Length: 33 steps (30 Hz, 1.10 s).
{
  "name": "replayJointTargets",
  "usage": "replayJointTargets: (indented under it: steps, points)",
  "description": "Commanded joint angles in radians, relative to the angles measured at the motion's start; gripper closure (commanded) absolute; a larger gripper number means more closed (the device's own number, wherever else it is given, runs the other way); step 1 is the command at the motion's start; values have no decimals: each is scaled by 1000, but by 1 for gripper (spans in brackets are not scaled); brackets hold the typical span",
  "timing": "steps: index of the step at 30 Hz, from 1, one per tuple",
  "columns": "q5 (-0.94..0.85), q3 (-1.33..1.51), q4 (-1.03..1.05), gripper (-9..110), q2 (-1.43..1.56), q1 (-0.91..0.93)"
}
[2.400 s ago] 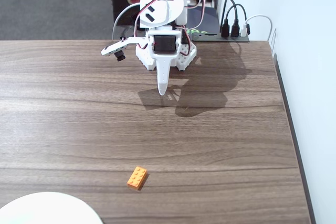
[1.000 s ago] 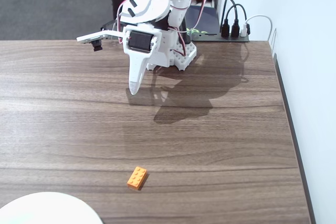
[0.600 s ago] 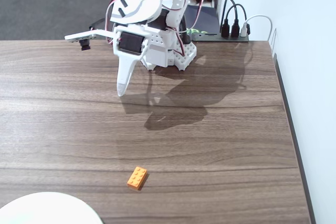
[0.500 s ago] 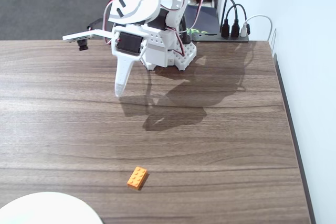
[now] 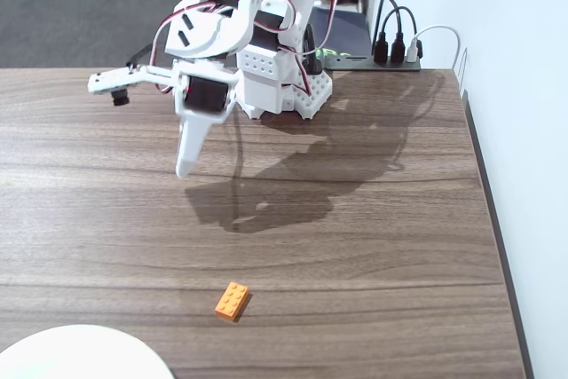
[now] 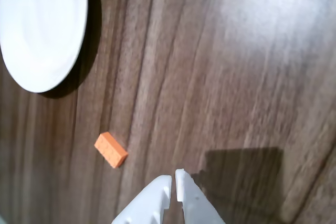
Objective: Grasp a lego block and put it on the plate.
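Orange brick (image 6: 111,149) looks light, rigid and slick; pinch its long sides. Your hand (image 6: 174,180) is nearly closed, empty.

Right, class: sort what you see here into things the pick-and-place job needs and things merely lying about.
Needed: lego block, plate, gripper, shut and empty above the table.

Lying about: black power strip with plugged cables at the table's far edge.
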Motion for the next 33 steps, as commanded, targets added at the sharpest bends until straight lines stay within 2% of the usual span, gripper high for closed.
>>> replayJointTargets:
  steps: [1,18,23,29,33]
  points:
    - [-44,-81,-9,101,-57,2]
    - [-347,-341,-38,101,-411,-78]
    - [-485,-419,-51,100,-528,-106]
    - [-615,-479,-49,95,-620,-133]
    - [-687,-514,-49,86,-684,-163]
